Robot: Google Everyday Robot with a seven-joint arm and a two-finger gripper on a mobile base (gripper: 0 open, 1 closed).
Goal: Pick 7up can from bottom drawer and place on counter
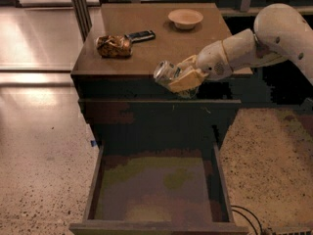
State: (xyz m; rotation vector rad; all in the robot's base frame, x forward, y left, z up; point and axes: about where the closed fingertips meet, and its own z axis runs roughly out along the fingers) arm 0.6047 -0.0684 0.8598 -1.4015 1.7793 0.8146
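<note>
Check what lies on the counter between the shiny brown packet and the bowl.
The camera view shows a flat black slab between packet and bowl. The gripper holds the 7up can at the front edge of the counter.

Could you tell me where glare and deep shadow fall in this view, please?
Camera view: glare on the glossy floor at upper left; the counter evenly lit; the cabinet front below it in deep shadow; the open drawer dim inside; the can, held by the gripper at the counter's front edge, catches bright highlights.
</note>
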